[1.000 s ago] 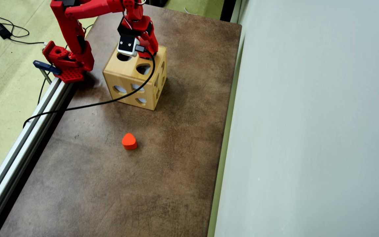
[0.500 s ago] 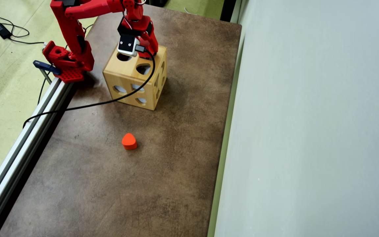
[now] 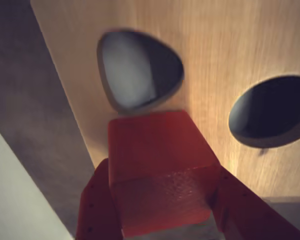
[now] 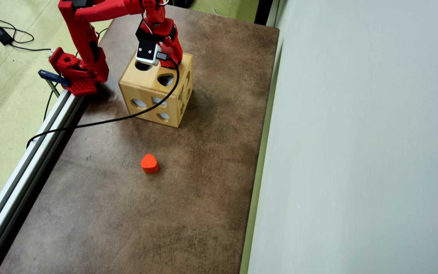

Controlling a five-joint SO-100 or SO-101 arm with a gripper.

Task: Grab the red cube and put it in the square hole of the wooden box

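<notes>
The red cube (image 3: 157,170) fills the lower middle of the wrist view, clamped between my gripper's (image 3: 162,172) two red fingers (image 3: 97,205). It hangs just over the top face of the wooden box (image 3: 230,50), below a rounded-triangle hole (image 3: 137,70) and left of a round hole (image 3: 270,112). The square hole shows in neither view. In the overhead view my gripper (image 4: 167,61) is over the far part of the wooden box (image 4: 146,85), and the wrist camera hides the cube.
An orange rounded block (image 4: 149,163) lies on the brown table (image 4: 203,152) in front of the box. A black cable (image 4: 120,118) drapes over the box to the left. An aluminium rail (image 4: 25,167) runs along the left edge; a pale wall (image 4: 356,152) borders the right.
</notes>
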